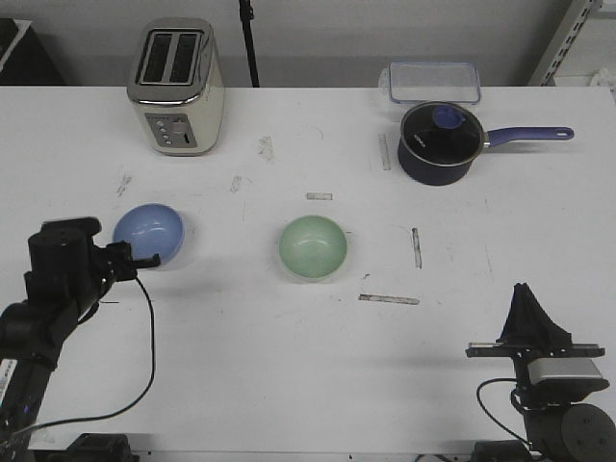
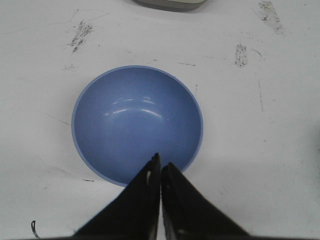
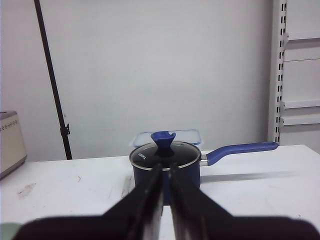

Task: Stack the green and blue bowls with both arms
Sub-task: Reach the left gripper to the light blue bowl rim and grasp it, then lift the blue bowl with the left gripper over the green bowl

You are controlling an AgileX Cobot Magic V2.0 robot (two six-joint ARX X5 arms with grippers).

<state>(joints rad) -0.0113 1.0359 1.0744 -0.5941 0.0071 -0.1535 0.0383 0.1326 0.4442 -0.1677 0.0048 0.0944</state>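
Front view: left fingers (image 1: 144, 260) pressed together, empty, at blue bowl's (image 1: 148, 234) near rim; right fingers (image 3: 162, 172) likewise, far from green bowl (image 1: 313, 247).

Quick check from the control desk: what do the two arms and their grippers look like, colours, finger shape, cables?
Both arms are black. The left gripper has slim black fingers tapering to points, and a thin black cable loops from it. The right gripper is a black wedge above a silver-grey block, with a black cable beside its base.

My test bench in a lab, scuffed white table (image 1: 289, 366) with tape marks, bare grey wall, slotted metal shelving (image 3: 277, 70), kitchen props, toaster (image 1: 177, 87), saucepan (image 1: 441, 142), staged before me
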